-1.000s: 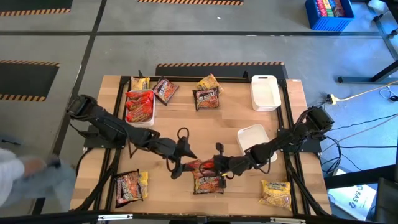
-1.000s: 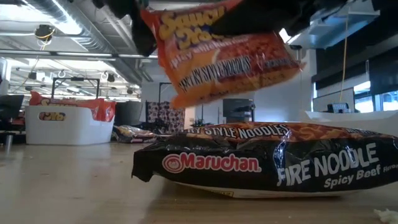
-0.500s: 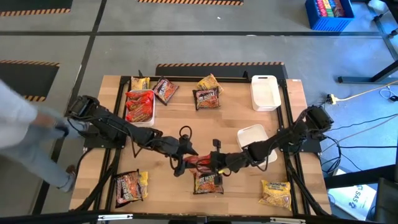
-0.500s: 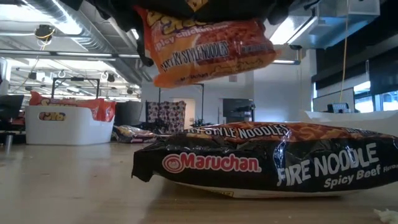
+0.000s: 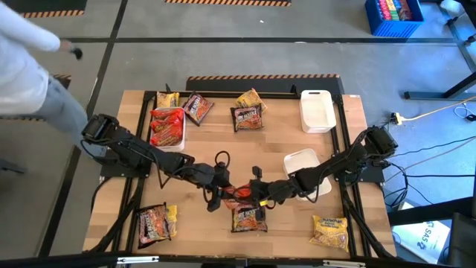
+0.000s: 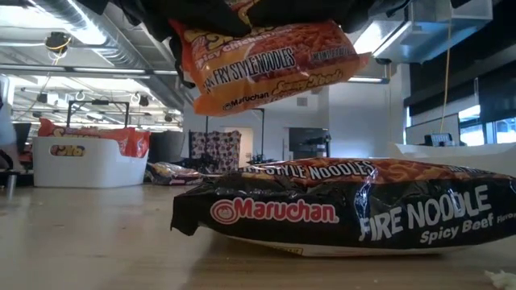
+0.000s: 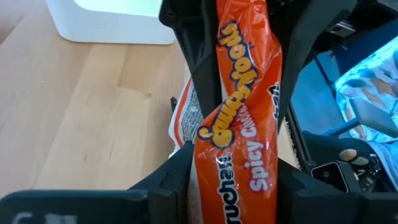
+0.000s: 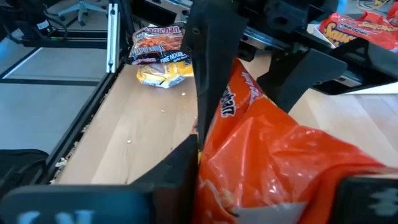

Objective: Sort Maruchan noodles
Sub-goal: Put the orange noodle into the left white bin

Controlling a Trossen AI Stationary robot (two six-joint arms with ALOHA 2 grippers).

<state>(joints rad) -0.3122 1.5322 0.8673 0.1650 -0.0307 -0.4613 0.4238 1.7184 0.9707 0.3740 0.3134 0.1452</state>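
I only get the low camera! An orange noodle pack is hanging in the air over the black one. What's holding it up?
Observer: The left gripper has the orange packet between its fingers, above the middle of the table.
Operator: Is the other arm far away?
Observer: No, the right gripper is right at the packet's other end, facing the left one.
Operator: Any yellow noodles around?
Observer: Yes, a yellow packet lies by a corner of the table, on the right arm's side.
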